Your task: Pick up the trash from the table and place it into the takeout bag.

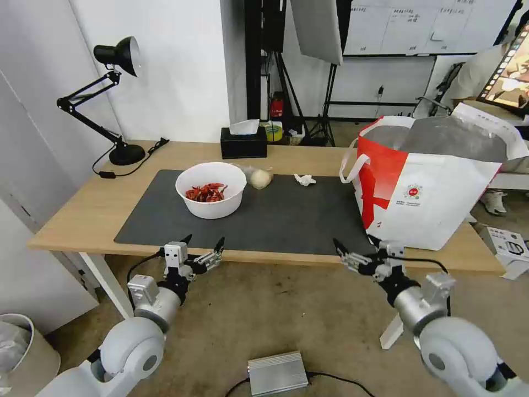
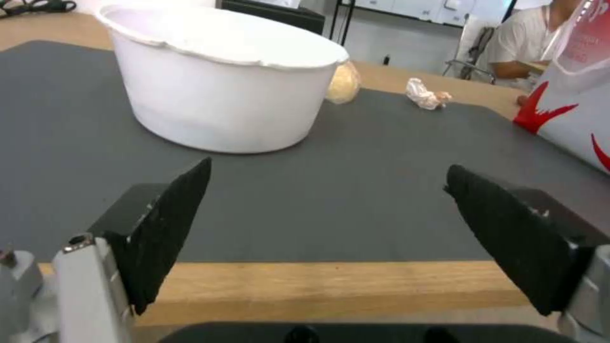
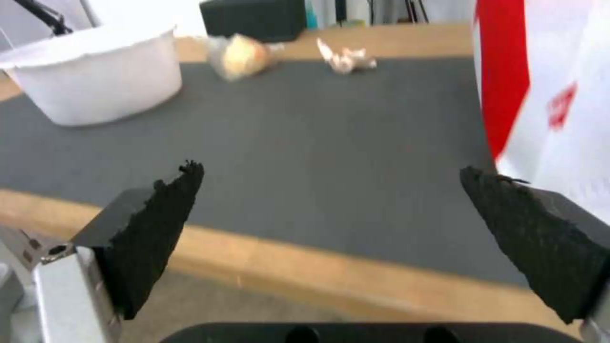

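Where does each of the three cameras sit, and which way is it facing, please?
Head view: up on the robot's head, looking forward and down over the table; both arms show, left gripper and right gripper open at the near edge.
Left wrist view: on the left wrist, low at the near edge, facing across the mat at the bowl; its open fingers show.
Right wrist view: on the right wrist, facing across the mat beside the bag; its open fingers show.
Shared: both wrist views show bowl, bun and tissue.

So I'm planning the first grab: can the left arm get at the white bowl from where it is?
Probably yes: the left gripper hangs open at the table's near edge, with bare mat between it and the white bowl.
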Available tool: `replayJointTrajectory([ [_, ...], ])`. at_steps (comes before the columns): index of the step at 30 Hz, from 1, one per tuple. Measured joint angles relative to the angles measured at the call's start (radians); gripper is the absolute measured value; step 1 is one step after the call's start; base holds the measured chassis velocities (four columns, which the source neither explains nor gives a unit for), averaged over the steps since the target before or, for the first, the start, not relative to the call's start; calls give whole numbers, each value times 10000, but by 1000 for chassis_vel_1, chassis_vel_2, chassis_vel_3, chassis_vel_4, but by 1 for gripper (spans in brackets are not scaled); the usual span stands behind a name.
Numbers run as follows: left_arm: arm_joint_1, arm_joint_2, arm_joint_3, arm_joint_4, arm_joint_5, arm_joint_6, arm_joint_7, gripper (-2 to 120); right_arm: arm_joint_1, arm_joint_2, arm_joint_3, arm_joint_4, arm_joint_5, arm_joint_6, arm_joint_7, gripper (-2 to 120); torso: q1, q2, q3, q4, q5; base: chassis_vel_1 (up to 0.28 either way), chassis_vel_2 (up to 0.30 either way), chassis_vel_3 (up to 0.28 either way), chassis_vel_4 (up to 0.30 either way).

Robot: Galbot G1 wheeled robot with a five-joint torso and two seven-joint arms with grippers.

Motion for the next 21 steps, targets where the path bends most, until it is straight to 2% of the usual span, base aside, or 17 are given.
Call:
replayJointTrajectory([
  [6, 49, 114, -42, -7, 10, 18, -18, 100, -485, 110, -63, -34, 6, 71, 76, 100, 0, 0, 0, 0, 0, 0, 0, 0, 0],
  [21, 462, 250, -505, -22, 393, 277, -388, 100, -411, 176, -140, 47, -43, 127, 164, 100, 1, 0, 0, 0, 0, 0, 0, 0, 0],
])
